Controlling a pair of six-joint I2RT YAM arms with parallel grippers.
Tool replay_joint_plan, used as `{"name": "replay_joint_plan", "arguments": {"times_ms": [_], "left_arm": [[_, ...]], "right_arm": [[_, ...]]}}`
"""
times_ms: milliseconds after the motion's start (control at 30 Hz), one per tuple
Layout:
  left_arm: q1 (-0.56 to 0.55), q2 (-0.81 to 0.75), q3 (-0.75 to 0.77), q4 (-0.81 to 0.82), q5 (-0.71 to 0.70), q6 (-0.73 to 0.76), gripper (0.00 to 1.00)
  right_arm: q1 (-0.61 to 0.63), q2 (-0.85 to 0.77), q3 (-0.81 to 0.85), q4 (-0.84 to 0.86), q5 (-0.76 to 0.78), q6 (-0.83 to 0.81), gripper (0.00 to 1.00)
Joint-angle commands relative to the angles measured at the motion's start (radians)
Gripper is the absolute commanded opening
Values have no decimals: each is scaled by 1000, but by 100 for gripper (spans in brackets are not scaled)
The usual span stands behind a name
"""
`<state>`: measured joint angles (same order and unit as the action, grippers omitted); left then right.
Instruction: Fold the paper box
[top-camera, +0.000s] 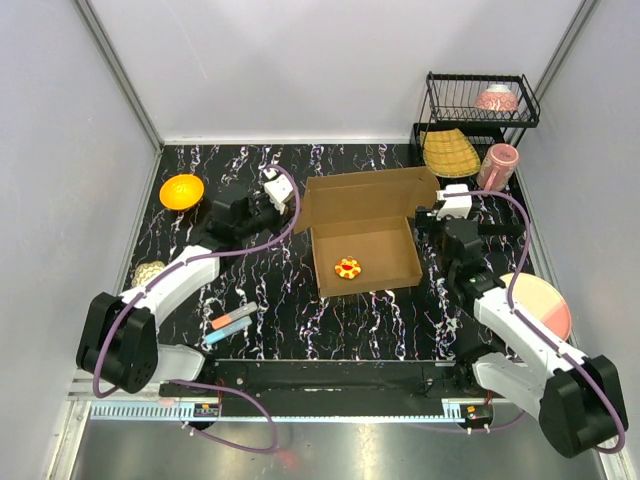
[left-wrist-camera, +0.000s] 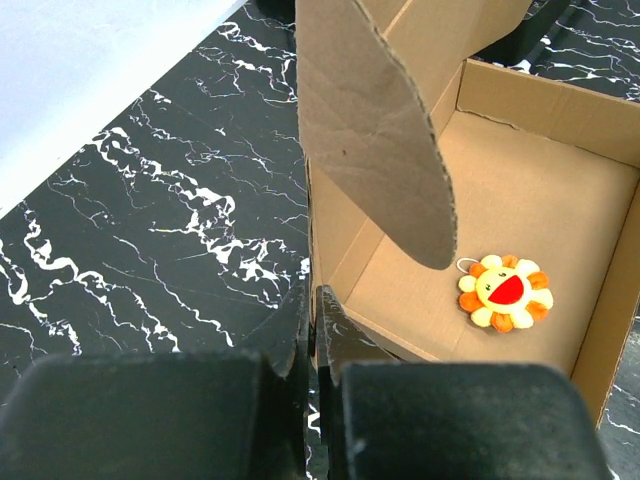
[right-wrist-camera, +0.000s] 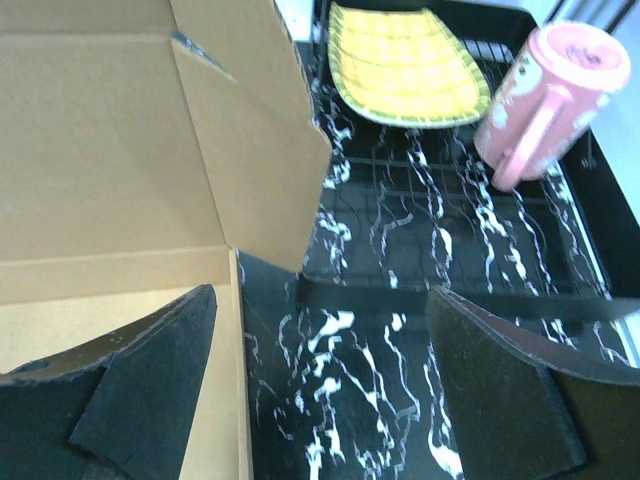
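Observation:
The paper box is an open brown cardboard tray in the middle of the table, its lid standing up at the back. A small flower toy lies inside and also shows in the left wrist view. My left gripper is above the box's left wall near the back corner. In the left wrist view it is shut beside the raised lid, with a rounded lid flap hanging above. My right gripper is open in its wrist view. It straddles the box's right wall, one finger inside, one outside.
An orange bowl sits at the back left. A black rack at the back right holds a pink bowl. A yellow plate and a pink mug stand beside it. A pink-and-beige plate is at the right, and markers are at the front left.

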<state>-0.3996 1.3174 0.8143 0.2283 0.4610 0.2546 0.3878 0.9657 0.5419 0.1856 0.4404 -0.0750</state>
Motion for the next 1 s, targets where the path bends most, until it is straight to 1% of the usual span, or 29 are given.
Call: {"name": "replay_joint_plan", "arguments": {"times_ms": [0,233,300,333,367,400,467,500,667,700,800,833,900,967], "left_arm": [[16,-29,49,-26,15,32,0],[18,-35,28,-21,11,35,0],[18,-37,26,-21,11,35,0],[18,-38,25,-21,8,38,0],[18,-41,23,-21,5,38,0],[18,-43,22,-20,5,41,0],[18,-43,22,-23,-1,43,0],[19,-44,22,-23,-2,43,0],[21,-37,31,-23,-10,32,0],[22,-32,34,-20,-15,26,0],[28,-21,49,-21,-39,6,0],[28,-14,54,-21,-59,0,0],[30,-6,63,-24,-74,-17,0],[31,3,69,-27,-96,-20,0]], "right_arm": [[-46,65,32,239,-140,-34,91],[-81,154,36,328,-229,-26,90],[-90,182,50,334,-236,-26,85],[-92,188,55,334,-246,-23,82],[-92,198,59,333,-250,-22,77],[-92,202,61,333,-253,-20,66],[-92,202,59,331,-250,-16,55],[-92,200,58,330,-246,-16,47],[-92,159,55,289,-249,-2,35],[-92,151,55,279,-262,7,31],[-92,114,59,232,-298,41,26],[-92,98,61,223,-308,50,22],[-92,81,66,187,-337,69,18],[-90,58,69,154,-362,113,13]]}}
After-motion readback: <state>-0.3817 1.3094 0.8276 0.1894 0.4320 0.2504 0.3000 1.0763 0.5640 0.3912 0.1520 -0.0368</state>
